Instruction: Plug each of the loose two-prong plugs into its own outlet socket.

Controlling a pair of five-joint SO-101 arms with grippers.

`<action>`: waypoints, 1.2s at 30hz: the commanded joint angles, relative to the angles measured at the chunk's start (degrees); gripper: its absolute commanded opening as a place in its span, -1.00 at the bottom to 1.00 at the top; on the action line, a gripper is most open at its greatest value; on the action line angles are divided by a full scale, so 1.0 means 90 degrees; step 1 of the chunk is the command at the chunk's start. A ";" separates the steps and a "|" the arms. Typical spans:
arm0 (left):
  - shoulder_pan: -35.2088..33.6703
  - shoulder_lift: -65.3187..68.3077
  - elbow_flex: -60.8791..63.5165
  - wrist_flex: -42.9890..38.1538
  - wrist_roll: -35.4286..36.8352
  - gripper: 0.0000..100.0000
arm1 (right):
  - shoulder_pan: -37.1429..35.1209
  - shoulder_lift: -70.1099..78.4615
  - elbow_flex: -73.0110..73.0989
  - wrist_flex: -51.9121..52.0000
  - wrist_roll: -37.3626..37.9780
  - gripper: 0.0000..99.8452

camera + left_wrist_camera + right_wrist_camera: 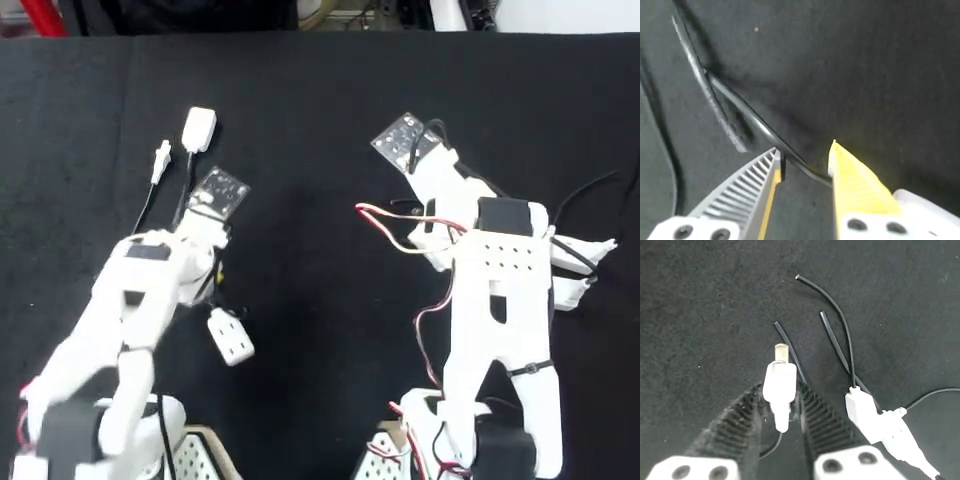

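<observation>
Black desk [320,200] under the right arm [495,300] and left arm [140,300], seen whole from high up, with a white outlet socket [231,337] lying beside the left one. Closer, from the wrists: right tool [780,388] clamped on a white plug [779,377]; left tool [805,147] parted, black cable [740,107] crossing its gap.
</observation>
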 commanded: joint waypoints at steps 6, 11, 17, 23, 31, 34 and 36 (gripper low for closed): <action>-0.0034 -0.2217 0.0103 0.2442 0.0186 -0.67 | -0.0078 0.0015 -0.0024 -0.0117 -0.0059 -0.98; -0.0103 -0.2071 0.0083 0.3126 0.0713 -0.67 | -0.0078 0.0015 -0.0024 -0.0107 -0.0059 -0.98; -0.0444 -0.1661 -0.0093 0.3458 0.1289 -0.67 | -0.0049 0.0015 -0.0024 -0.0088 -0.0059 -0.98; -0.1372 -0.1592 -0.0796 0.4503 0.0567 -0.63 | -0.0049 0.0015 -0.0024 -0.0088 -0.0059 -0.98; -0.1685 -0.1514 -0.1578 0.5626 -0.0527 -0.64 | -0.0059 0.0015 -0.0024 -0.0088 -0.0059 -0.98; -0.1353 -0.1182 -0.1089 0.5402 -0.0742 -0.76 | -0.0078 -0.0005 0.0112 -0.0127 -0.0059 -0.98; -0.1284 -0.0772 -0.0884 0.4737 -0.0615 -0.76 | -0.0127 -0.0024 0.0220 -0.0234 -0.0068 -0.98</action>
